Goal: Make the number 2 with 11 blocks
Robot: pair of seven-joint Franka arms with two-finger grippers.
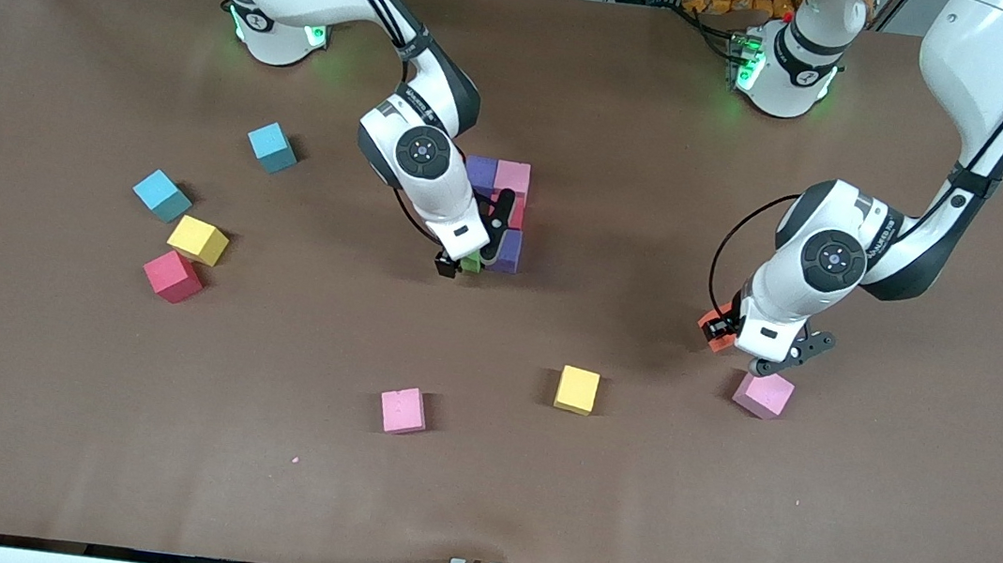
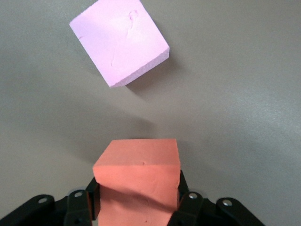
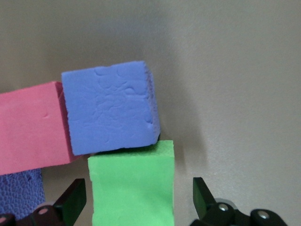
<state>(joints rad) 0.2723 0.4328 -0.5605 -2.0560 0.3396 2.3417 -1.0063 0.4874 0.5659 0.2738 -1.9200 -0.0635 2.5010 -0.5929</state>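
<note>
A partial figure of cubes lies mid-table: a purple cube (image 1: 480, 172), a pink cube (image 1: 512, 177), a red cube (image 1: 517, 212), then a second purple cube (image 1: 509, 250). A green cube (image 1: 471, 263) lies against that purple cube (image 3: 110, 110) and shows in the right wrist view (image 3: 131, 188). My right gripper (image 1: 463, 266) is open around the green cube, with a gap at each finger (image 3: 201, 193). My left gripper (image 1: 722, 333) is shut on an orange cube (image 2: 138, 183), just above the table beside a loose pink cube (image 1: 762, 394), which also shows in the left wrist view (image 2: 117, 40).
Loose cubes: orange-yellow (image 1: 577, 389) and pink (image 1: 403, 410) nearer the front camera; yellow (image 1: 197, 239) and red (image 1: 172, 276) toward the right arm's end. Two light-blue cubes (image 1: 272, 147) (image 1: 161, 195) lie there too.
</note>
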